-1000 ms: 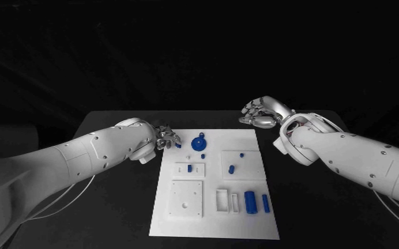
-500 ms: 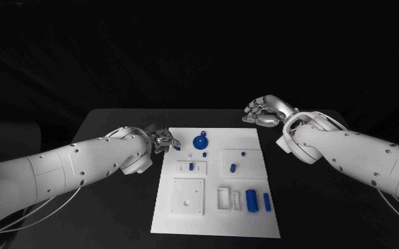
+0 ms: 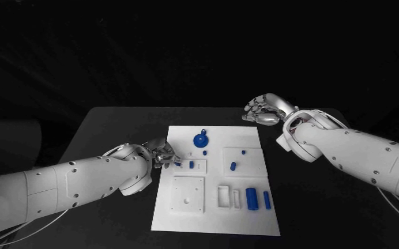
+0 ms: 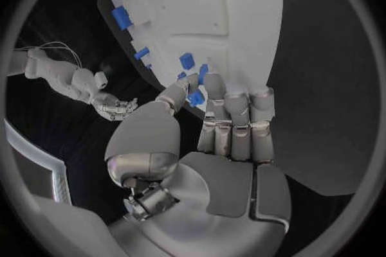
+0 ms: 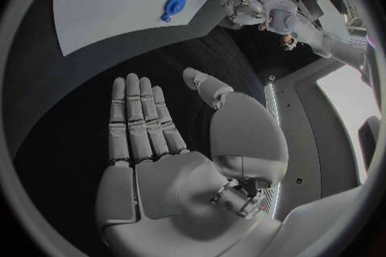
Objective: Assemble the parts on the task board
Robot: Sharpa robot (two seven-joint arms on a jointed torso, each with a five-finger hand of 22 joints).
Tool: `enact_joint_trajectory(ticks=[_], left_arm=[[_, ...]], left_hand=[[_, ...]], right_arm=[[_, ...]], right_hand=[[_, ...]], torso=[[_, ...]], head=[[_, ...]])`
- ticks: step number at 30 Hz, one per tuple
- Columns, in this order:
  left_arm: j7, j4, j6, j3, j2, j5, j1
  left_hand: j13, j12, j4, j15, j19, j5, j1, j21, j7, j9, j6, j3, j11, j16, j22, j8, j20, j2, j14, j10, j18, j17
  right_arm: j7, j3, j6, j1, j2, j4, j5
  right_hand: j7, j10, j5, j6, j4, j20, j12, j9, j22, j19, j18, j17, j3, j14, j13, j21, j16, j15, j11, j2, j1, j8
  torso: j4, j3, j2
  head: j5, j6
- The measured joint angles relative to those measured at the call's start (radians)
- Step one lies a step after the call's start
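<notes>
Board [image 3: 218, 185] is lying mid-surface while the left hand [image 3: 163, 154] is pinching a small blue part [image 4: 195, 98] in its fingers over the left edge, needing slow, square lowering; right hand [image 3: 264, 110] idling, fingers apart.

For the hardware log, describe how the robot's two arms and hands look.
Both arms are smooth white shells dotted with small dark screw holes, widening to a rounded cuff at the wrist. A thin pale cable loops under the left arm. The left robot hand and right robot hand are silver metal with segmented fingers, grey palm plates and a bulbous thumb base.
</notes>
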Motion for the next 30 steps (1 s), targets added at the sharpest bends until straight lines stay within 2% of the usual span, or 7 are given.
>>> enact_joint_trajectory(ticks=[6,14,20,30], left_arm=[[-0.004,0.006,-0.019,0.000,0.002,-0.012,-0.011],[-0.005,-0.009,-0.030,0.000,0.014,-0.025,-0.012],[-0.005,-0.027,-0.036,-0.002,0.028,-0.032,-0.026],[-0.003,-0.038,-0.039,-0.002,0.035,-0.037,-0.028]], left_hand=[[0.005,0.000,0.000,0.001,0.007,0.016,-0.003,0.004,0.001,0.000,0.009,0.000,-0.005,0.005,0.000,0.000,-0.004,-0.003,0.005,0.005,0.000,0.003],[0.007,0.004,0.002,0.000,0.007,0.022,-0.003,0.004,-0.001,0.000,0.011,0.003,-0.007,0.005,0.000,0.000,-0.004,-0.003,0.009,0.007,0.000,0.005],[0.011,0.008,0.002,0.001,0.007,0.028,-0.003,0.008,-0.002,0.000,0.012,0.004,-0.007,0.009,0.000,0.000,-0.004,-0.003,0.009,0.007,0.000,0.007],[0.016,0.012,0.002,0.002,0.009,0.028,-0.005,0.008,-0.001,0.000,0.017,0.004,-0.008,0.012,0.000,0.000,-0.002,-0.005,0.014,0.008,0.000,0.010]], right_arm=[[-0.001,0.000,0.000,0.000,-0.001,0.000,-0.001],[-0.001,0.000,0.001,0.000,-0.001,-0.001,-0.001],[-0.001,0.000,0.001,0.000,0.000,-0.001,-0.001],[-0.001,0.000,0.001,0.000,-0.001,-0.002,0.000]], right_hand=[[0.000,0.001,0.000,0.000,0.003,0.000,-0.004,0.000,0.001,0.000,0.000,-0.001,-0.003,0.000,-0.003,0.000,0.000,0.000,-0.001,0.000,0.000,0.000],[0.000,0.004,0.000,0.000,0.003,0.000,-0.008,0.000,0.001,0.000,0.000,-0.003,-0.003,0.000,-0.005,-0.004,0.000,0.000,-0.004,0.000,0.000,0.000],[0.000,0.007,0.000,0.000,0.003,0.000,-0.012,-0.001,0.001,0.000,0.000,-0.004,-0.003,0.000,-0.008,-0.004,0.000,0.000,0.000,0.000,0.000,0.000],[0.000,0.007,0.001,0.000,0.003,0.002,-0.012,-0.001,0.001,-0.002,0.000,-0.005,-0.003,0.000,-0.012,-0.004,0.000,-0.001,0.000,0.000,0.000,0.000]], torso=[[-0.0012,0.0000,0.000],[-0.0030,0.0009,0.001],[-0.0038,0.0008,0.001],[-0.0035,0.0006,0.002]], head=[[0.003,-0.001],[-0.004,-0.004],[-0.008,-0.004],[-0.010,-0.006]])
